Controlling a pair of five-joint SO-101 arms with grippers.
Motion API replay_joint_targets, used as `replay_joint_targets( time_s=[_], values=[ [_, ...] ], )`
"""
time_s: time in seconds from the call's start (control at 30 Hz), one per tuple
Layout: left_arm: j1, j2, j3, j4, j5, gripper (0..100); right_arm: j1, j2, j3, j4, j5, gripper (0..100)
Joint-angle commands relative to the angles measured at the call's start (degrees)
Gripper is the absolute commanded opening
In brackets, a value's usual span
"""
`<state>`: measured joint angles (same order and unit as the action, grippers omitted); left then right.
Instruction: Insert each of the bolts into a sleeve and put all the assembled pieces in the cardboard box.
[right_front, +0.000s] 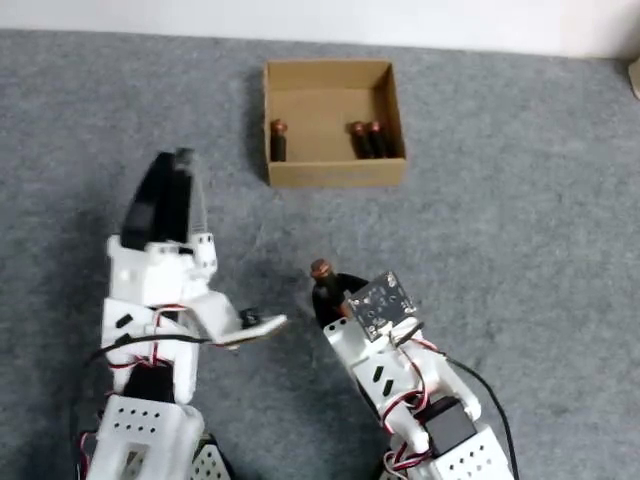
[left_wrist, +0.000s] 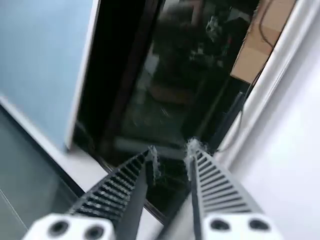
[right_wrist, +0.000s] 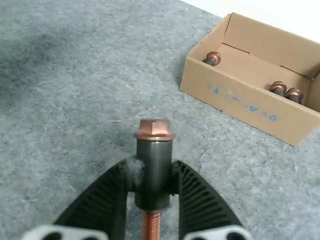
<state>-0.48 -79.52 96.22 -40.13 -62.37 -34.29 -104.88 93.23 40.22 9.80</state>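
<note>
My right gripper (right_wrist: 152, 172) is shut on a dark sleeve (right_wrist: 154, 170) with a copper bolt (right_wrist: 154, 129) through it, the bolt head on top and the thread sticking out below. In the high view this assembled piece (right_front: 321, 275) stands upright in the right gripper (right_front: 328, 298), in front of the cardboard box (right_front: 335, 172). The box (right_wrist: 240, 102) holds three assembled pieces: one at its left (right_front: 278, 140) and two side by side at its right (right_front: 367, 138). My left gripper (left_wrist: 172, 154) is raised and points away from the table, slightly open, with nothing between its fingers. From above, the left gripper (right_front: 180, 165) sits left of the box.
Grey carpet (right_front: 520, 220) covers the table around the box and both arms. A white wall edge runs along the far side behind the box. The left wrist view looks out at a dark window and a white frame.
</note>
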Motion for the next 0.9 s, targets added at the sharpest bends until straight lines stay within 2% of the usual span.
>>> replay_joint_targets(
  time_s=[0.0, 0.17, 0.27, 0.37, 0.47, 0.77, 0.87],
  values=[
    [-5.32, -0.31, 0.22, 8.88, 21.19, 12, 0.57, -0.40, -0.57, -2.33, 0.35, 0.5],
    [-5.76, 0.13, -6.73, 38.24, 49.93, 12, 0.57, -0.40, -0.57, -2.33, 0.35, 0.5],
    [-0.04, 0.13, -9.54, 48.18, 60.84, 12, 0.57, -0.40, -0.48, -2.42, 0.35, 0.5],
    [7.34, 0.13, -8.84, 49.41, 61.98, 12, 0.57, -0.40, -0.48, -2.42, 0.44, 0.5],
    [10.15, 0.13, -4.00, 49.32, 61.98, 12, 0.57, -0.40, -0.22, -3.30, 0.62, 0.5],
    [4.88, -0.31, -0.22, 49.23, 61.89, 12, 7.52, 0.04, -1.01, -6.20, 0.62, 0.5],
    [4.79, -0.31, -0.22, 49.23, 61.89, 12, 9.89, 0.57, -6.37, -7.96, 0.70, 0.5]
  ],
)
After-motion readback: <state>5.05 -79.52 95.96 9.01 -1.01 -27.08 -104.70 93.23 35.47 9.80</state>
